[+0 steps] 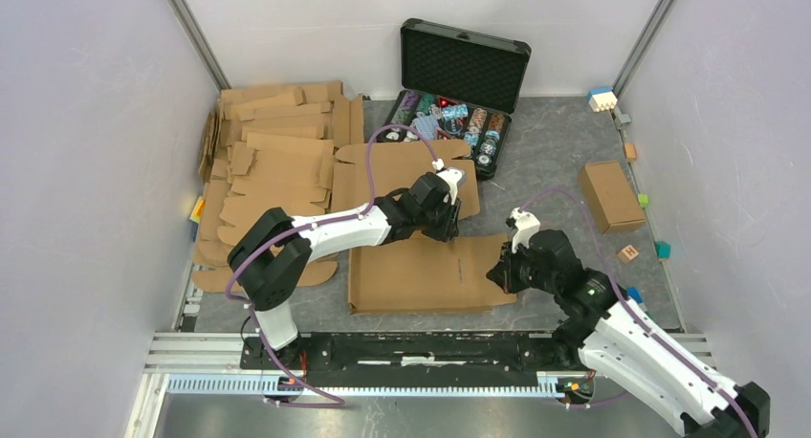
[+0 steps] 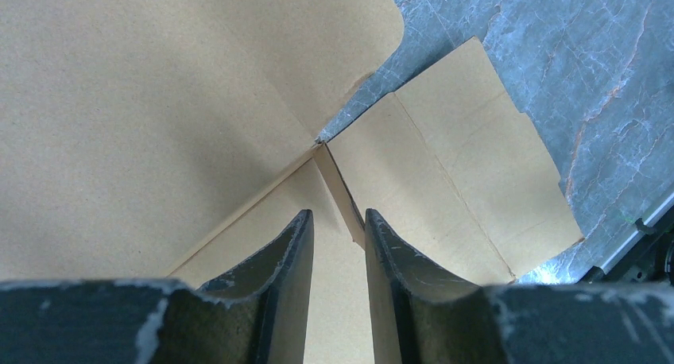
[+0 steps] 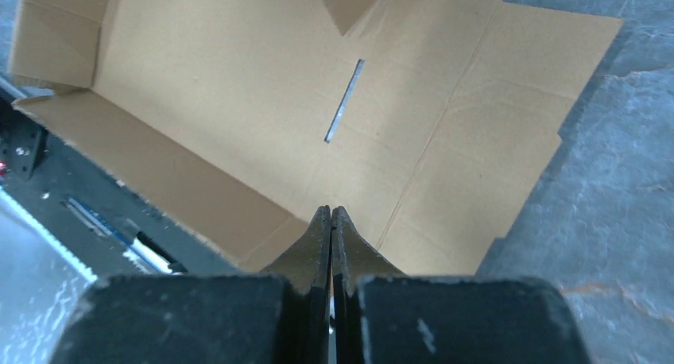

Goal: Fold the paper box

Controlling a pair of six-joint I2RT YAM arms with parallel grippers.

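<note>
Rt tool (image 3: 331,217) shut, empty, at right end of paper box (image 1: 421,277). Box long axis runs left-right, frame centre. Lt tool (image 2: 339,225) part-open over upper-edge crease, farther back.

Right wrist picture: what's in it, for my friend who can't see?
The right gripper, shut tight, hangs over the open brown paper box. One wall is folded up at left; a thin slit cuts the floor.

I have the left arm (image 1: 335,229) stretched forward, and the left gripper (image 2: 338,257) is tipped downward, jaws parted by a narrow gap. To its right and nearer the bases, the right gripper (image 3: 331,229) points down, fingers pressed together.
</note>
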